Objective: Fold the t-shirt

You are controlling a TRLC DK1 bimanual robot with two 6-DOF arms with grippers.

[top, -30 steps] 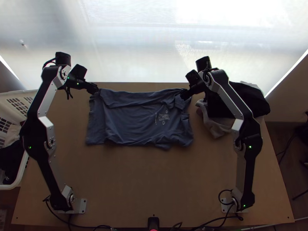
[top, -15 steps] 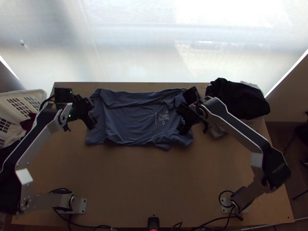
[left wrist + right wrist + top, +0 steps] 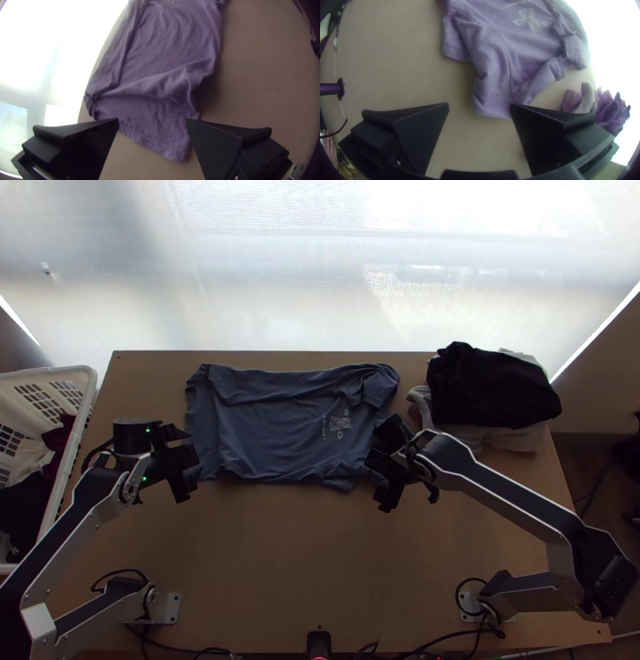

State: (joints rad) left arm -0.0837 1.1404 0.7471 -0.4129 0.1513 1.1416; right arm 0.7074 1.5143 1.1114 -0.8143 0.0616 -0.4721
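Light wooden counter (image 3: pixel 320 548) supports the t-shirt (image 3: pixel 272 428) near its far edge, between a white basket (image 3: pixel 90 384) and a heap of dark cloth (image 3: pixel 492 388). Garment condition: laid out sideways, hem toward my left arm, print upward, rumpled, with one sleeve turned back at the far corner. Both of my grippers are empty and wide open: the left gripper (image 3: pixel 152 119) is by the near hem corner, the right gripper (image 3: pixel 479 103) by the near shoulder end. Step in hand, as I judge it: positioning for a fold from the near side. Next, I should lower both grippers, close on the near edge at each end, lift evenly and carry it toward the far edge. Caution: a shallow pinch may catch the upper layer alone and skew the fold.
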